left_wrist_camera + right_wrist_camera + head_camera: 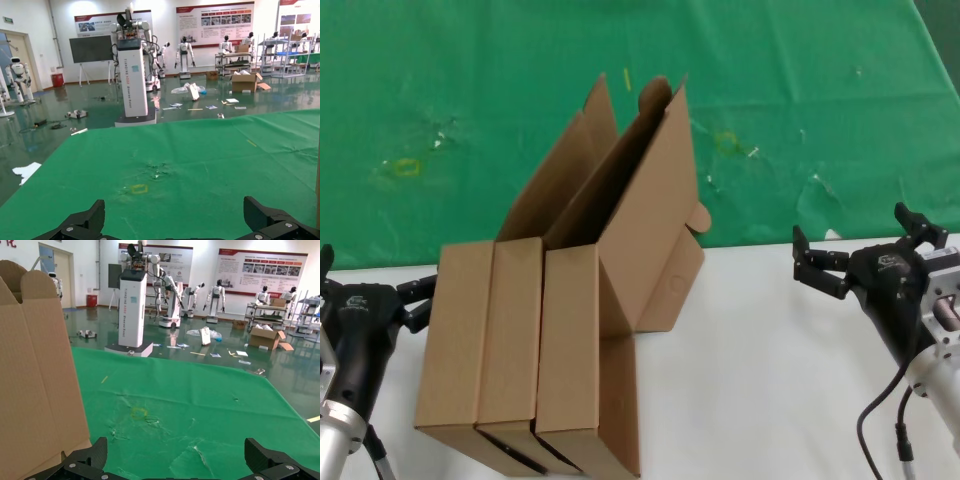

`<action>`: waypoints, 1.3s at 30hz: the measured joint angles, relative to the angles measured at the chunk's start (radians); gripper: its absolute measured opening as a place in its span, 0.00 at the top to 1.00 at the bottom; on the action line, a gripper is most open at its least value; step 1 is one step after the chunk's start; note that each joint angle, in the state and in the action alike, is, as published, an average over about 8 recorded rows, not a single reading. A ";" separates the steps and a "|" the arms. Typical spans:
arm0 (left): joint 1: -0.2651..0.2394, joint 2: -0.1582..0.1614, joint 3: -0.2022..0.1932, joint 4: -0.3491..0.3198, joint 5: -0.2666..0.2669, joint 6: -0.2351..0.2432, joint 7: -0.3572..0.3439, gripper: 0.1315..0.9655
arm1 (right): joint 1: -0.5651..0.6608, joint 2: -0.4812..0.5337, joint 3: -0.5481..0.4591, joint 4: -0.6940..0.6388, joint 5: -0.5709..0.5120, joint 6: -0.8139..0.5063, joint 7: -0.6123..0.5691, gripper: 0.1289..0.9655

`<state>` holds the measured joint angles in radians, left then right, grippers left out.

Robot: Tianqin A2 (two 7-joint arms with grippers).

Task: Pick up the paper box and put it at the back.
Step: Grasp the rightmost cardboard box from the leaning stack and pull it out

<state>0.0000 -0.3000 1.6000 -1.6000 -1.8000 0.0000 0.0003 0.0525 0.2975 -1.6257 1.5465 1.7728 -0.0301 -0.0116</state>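
Item: three alike brown cardboard mailer boxes, standing on edge side by side on the white counter (760, 330), touching one another, lids raised and leaning toward the green cloth.

- Paper box (582, 355): the one nearest the right tool. Its open lid (645, 200) tilts back and right, side tuck flap (696, 216) sticking out. Which of the three is meant cannot be told; this one is the most reachable from the right.
- Middle box (515, 335) and far-left box (460, 335): pressed against it and against each other.
- The back (470, 100): wrinkled green cloth beyond the counter's edge, faint yellowish marks, nothing resting on it apart from the leaning lids overhead.
- Left tool (370, 285): low at the left of the far-left box, just beside it. Fingers spread wide in its wrist view, holding nothing.
- Right tool (860, 250): on the right, well apart from the boxes, fingers spread wide, empty.

Risks, as judged:
- Boxes stand on narrow edges; a sideways push likely topples the row like dominoes.
- Thin corrugated walls may crush or slip under a pinch on a single panel.
- The loose lid can swing during a lift, shift the load, or catch a neighbour's lid.
- Neighbours touching the picked box may drag along with it.
- The left tool, close to the stack, may nudge it if it moves.
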 joint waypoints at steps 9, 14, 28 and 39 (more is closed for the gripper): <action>0.000 0.000 0.000 0.000 0.000 0.000 0.000 0.00 | 0.000 0.000 0.000 0.000 0.000 0.000 0.000 0.00; 0.000 0.000 0.000 0.000 0.000 0.000 0.000 0.00 | 0.000 0.000 0.000 0.000 0.000 0.000 0.000 0.00; 0.000 0.000 0.000 0.000 0.000 0.000 0.000 0.00 | 0.000 0.000 0.000 0.000 0.000 0.000 0.000 0.00; 0.000 0.000 0.000 0.000 0.000 0.000 -0.001 0.02 | 0.000 0.000 0.000 0.000 0.000 0.000 0.000 0.00</action>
<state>0.0000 -0.3000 1.6000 -1.6000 -1.8000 0.0000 -0.0003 0.0525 0.2975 -1.6257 1.5465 1.7728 -0.0301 -0.0116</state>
